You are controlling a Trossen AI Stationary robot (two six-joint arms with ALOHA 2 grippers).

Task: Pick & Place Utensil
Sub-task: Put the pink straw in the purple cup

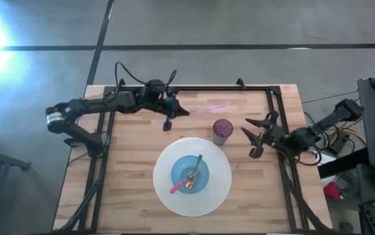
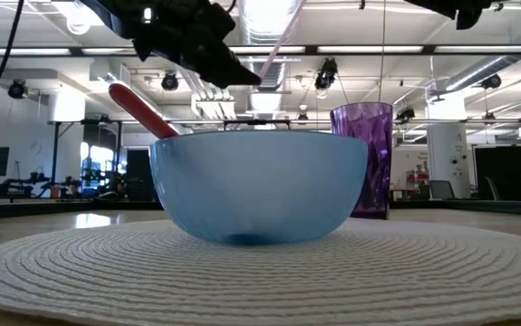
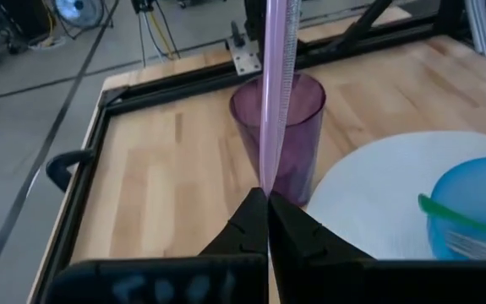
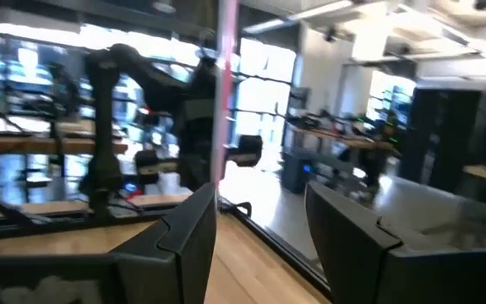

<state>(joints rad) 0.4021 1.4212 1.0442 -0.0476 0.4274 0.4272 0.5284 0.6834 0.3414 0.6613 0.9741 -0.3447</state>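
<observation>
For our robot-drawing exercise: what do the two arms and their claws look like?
Both arms are slim, black and jointed. The left arm has a pale band near its base and black cables looping above it. The left claw has two pointed black fingers; the right claw has the same kind.

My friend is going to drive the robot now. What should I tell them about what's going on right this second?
Left hand: shut on the pink utensil, holding it in the air above the table's far side, pointing toward the purple cup.
Right hand: open, empty, waiting right of the cup.
Blue bowl sits on the round white mat; it already holds a green-handled spoon and a red-pink-handled fork.
Done: pink utensil picked up.
Left: set it down, likely in the cup; which spot is meant is not certain.
</observation>
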